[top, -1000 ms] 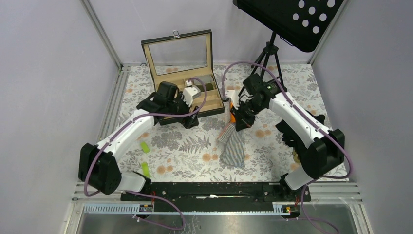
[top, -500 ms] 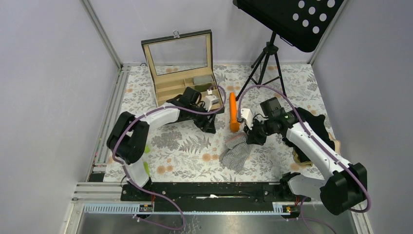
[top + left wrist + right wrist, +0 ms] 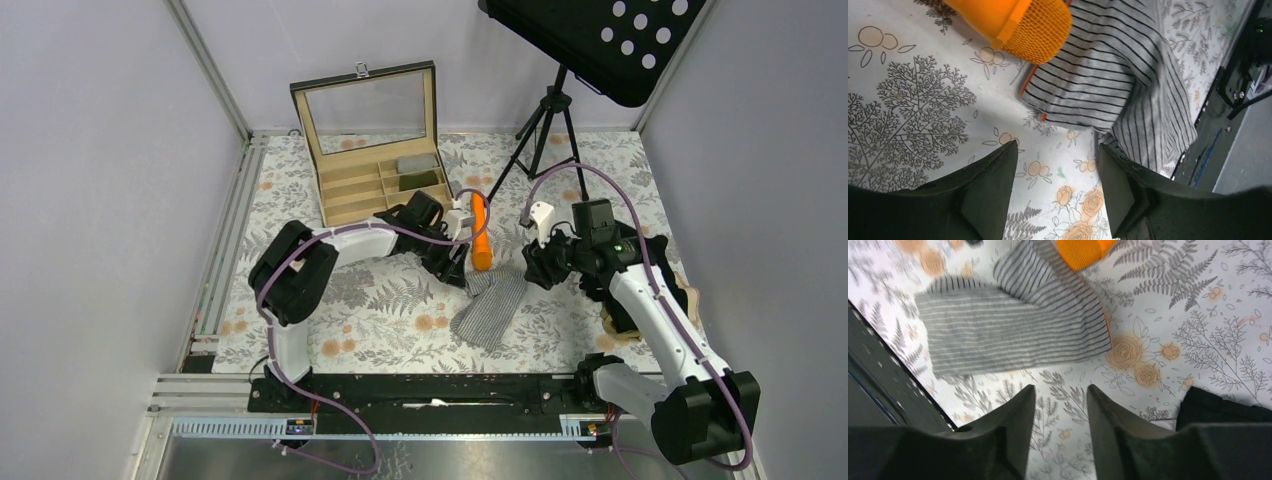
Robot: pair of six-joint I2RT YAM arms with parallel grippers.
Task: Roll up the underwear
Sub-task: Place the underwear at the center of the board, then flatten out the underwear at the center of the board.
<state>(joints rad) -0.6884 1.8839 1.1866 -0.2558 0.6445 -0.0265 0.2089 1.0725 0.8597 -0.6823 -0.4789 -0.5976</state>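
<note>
The pinstriped grey underwear (image 3: 490, 305) is lying crumpled on the floral worktop (image 3: 380, 310), its far end meeting the near tip of the orange stick (image 3: 480, 232). The left tool (image 3: 455, 272) is hovering just left of that end, and the right tool (image 3: 532, 270) is hanging near its right edge. An open wooden box (image 3: 375, 185) is sitting behind.

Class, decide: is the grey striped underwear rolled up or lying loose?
Loose, not rolled. The striped underwear lies mostly flat on the table, with one end folded over near the orange stick.
</note>
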